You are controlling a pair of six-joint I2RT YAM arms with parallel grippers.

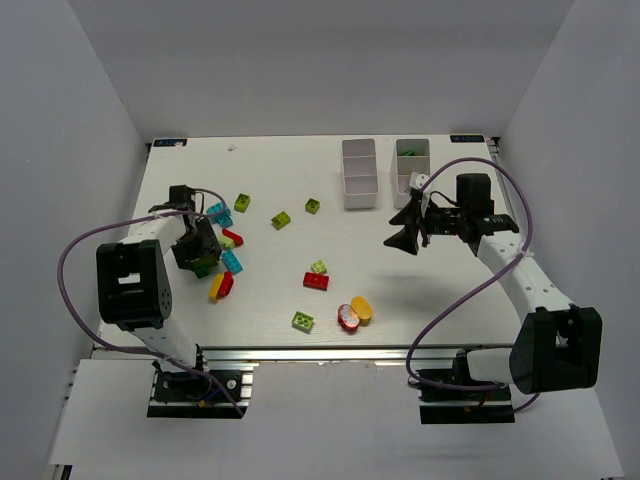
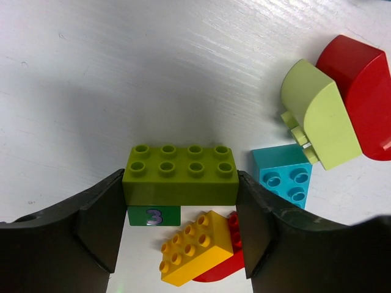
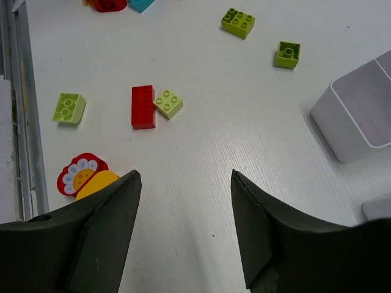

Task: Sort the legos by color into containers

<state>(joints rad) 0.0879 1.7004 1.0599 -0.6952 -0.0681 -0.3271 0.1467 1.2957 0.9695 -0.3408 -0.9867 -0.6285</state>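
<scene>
My left gripper [image 1: 200,255] is shut on a lime two-by-four brick [image 2: 180,177], one finger [image 2: 101,223] on each short end. A dark green piece marked 3 [image 2: 154,215] sits under the brick. Below it lie a yellow brick [image 2: 195,247] on a red one [image 2: 235,244]. A cyan brick [image 2: 284,174], a lime curved brick [image 2: 317,119] and a red curved brick [image 2: 360,91] lie to the right. My right gripper [image 1: 408,228] is open and empty above the table [image 3: 183,183]. Two white bins [image 1: 359,172] [image 1: 411,165] stand at the back; the right one holds dark green bricks [image 1: 412,152].
Loose bricks lie mid-table: a red brick [image 3: 143,106] touching a lime one [image 3: 168,103], a lime brick [image 3: 68,108], a red flower piece [image 3: 81,173] by a yellow one [image 1: 362,308], and lime bricks [image 3: 238,22] [image 3: 287,54] further back. A bin corner [image 3: 360,110] is at my right gripper's right.
</scene>
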